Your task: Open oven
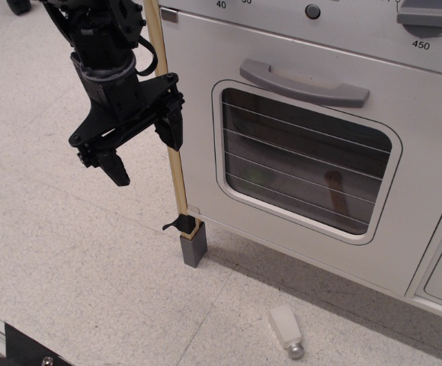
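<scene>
Single view. Oven point(320, 164): right of centre, door shut, bar handle point(305, 82) above window point(305, 160); dial point(427, 17) cut by top edge. Hand point(143, 146): left of door's edge, beside wooden post point(171, 130), fingers spread, empty. Open speckled floor point(68, 259) below (small white object point(286, 330) lying there). Window interior dim, indistinct.

This looks like a robotics lab or test room set up as a play kitchen: a white toy oven point(312, 175) with a grey bar handle point(305, 82) stands on speckled pale vinyl floor tiles point(61, 252), beside a black robot arm point(103, 53).
</scene>
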Controlling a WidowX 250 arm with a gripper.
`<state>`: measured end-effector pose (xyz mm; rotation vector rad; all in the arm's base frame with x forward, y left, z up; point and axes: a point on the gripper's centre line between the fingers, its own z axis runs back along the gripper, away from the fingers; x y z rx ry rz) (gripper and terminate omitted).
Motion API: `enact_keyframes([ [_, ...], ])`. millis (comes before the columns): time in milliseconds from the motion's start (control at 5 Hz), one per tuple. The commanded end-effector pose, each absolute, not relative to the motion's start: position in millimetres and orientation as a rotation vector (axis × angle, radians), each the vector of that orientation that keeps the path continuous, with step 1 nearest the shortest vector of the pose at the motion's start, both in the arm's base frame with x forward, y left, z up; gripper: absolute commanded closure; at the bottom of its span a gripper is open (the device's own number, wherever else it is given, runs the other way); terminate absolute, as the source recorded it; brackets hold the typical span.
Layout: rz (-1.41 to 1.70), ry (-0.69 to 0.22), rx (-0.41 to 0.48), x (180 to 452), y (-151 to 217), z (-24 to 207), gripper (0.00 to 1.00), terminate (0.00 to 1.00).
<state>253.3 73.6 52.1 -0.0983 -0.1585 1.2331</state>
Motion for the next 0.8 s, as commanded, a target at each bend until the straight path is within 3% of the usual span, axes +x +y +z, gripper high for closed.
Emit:
enact_keyframes([
  [0, 1.233, -0.158, -0.098, 253, 74, 52, 0.0, 0.0],
  [200, 1.311, -0.186, -0.121, 268, 65, 57, 0.0, 0.0],
  [600, 1.432, -0.177, -0.212, 302, 48, 89, 0.0, 0.0],
])
